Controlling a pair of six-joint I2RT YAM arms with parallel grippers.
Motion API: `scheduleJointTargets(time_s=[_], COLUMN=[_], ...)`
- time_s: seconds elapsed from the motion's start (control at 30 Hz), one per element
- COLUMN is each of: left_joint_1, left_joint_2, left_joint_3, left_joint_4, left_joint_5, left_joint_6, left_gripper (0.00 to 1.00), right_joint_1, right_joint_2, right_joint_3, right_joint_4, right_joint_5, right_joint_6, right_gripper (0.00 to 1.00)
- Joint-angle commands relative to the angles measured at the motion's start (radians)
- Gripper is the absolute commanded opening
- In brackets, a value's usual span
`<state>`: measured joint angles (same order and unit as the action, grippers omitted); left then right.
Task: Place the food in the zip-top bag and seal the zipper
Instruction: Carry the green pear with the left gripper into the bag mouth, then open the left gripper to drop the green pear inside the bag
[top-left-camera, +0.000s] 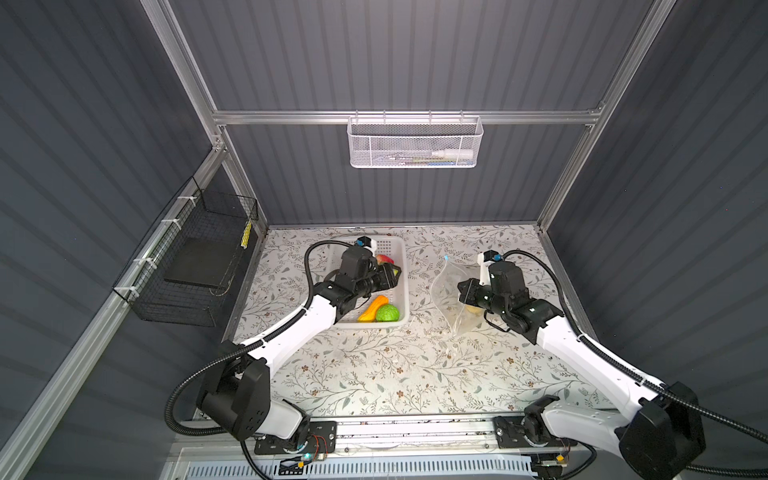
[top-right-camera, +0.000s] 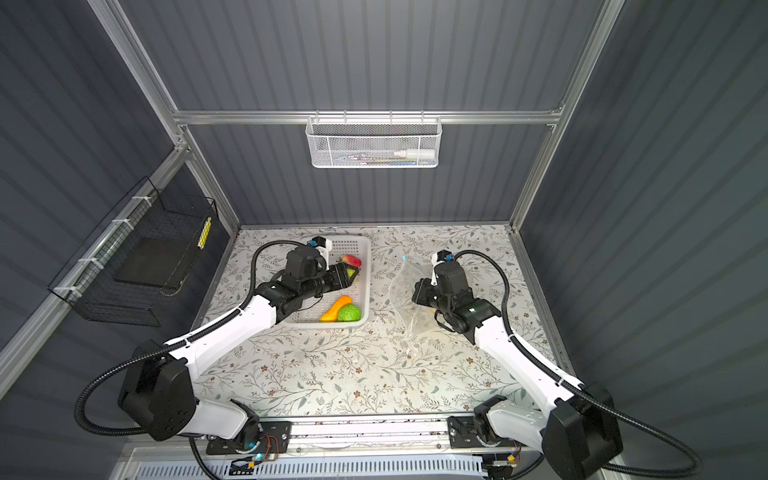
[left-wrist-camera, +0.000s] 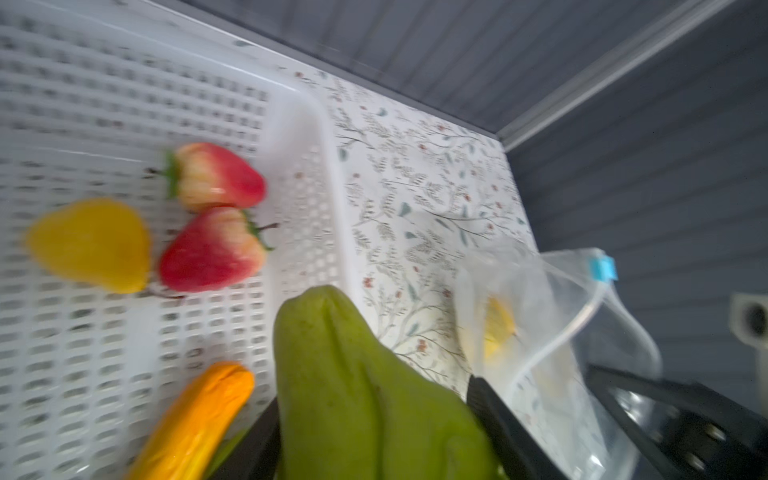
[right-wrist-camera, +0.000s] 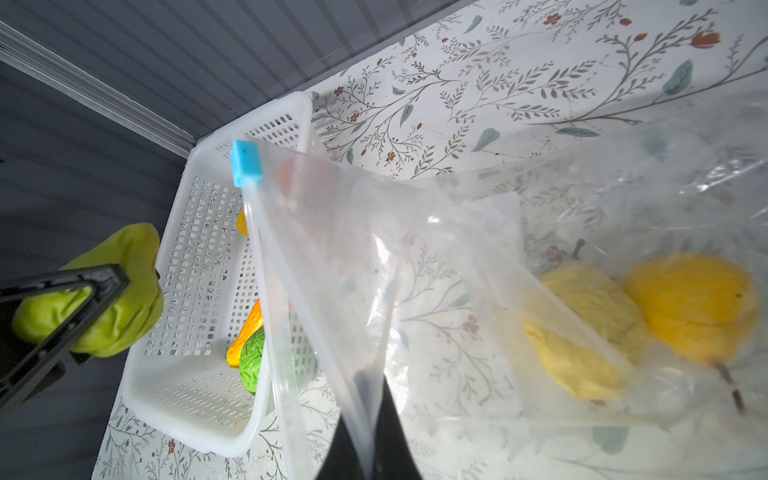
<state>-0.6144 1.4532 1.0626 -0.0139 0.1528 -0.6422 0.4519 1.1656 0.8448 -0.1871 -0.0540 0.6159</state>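
My left gripper (left-wrist-camera: 374, 409) is shut on the green pear (left-wrist-camera: 365, 386) and holds it above the white basket's (top-left-camera: 370, 325) right wall, toward the zip-top bag (top-left-camera: 446, 286). In the basket lie two strawberries (left-wrist-camera: 216, 176), a yellow fruit (left-wrist-camera: 91, 245), the orange gourd (top-left-camera: 372, 307) and a round green fruit (top-left-camera: 387, 312). My right gripper (right-wrist-camera: 368, 415) is shut on the bag's mouth edge and holds it lifted open. The zipper's blue slider (right-wrist-camera: 246, 163) sits at the far end of the mouth. Two yellow fruits (right-wrist-camera: 582, 332) lie inside the bag.
The floral tabletop (top-left-camera: 395, 374) stretches in front of both arms. A white mesh basket (top-left-camera: 415, 143) hangs on the back rail. A black wire basket (top-left-camera: 199, 257) is fixed to the left wall.
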Motion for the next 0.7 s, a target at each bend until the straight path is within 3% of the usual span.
scheduleJointTargets(time_s=[0.0, 0.23, 0.67], left_joint_1=[-0.047, -0.137, -0.168], left_joint_2=[0.039, 0.150, 0.273], left_joint_3=[0.037, 0.127, 0.182], left_joint_4=[0.131, 0.146, 0.163], left_joint_5=[0.194, 0.297, 0.245], left_joint_6=[0.008, 0.070, 0.036], left_gripper=[0.59, 0.60, 0.60], right_joint_1=[-0.002, -0.002, -0.003], right_joint_2=[-0.012, -0.005, -0.039], right_joint_3=[0.009, 0.024, 0.017], right_joint_4=[0.012, 0.016, 0.059], right_joint_5=[-0.007, -0.044, -0.153], right_joint_6=[0.006, 0.000, 0.028], right_gripper=[0.00, 0.00, 0.00])
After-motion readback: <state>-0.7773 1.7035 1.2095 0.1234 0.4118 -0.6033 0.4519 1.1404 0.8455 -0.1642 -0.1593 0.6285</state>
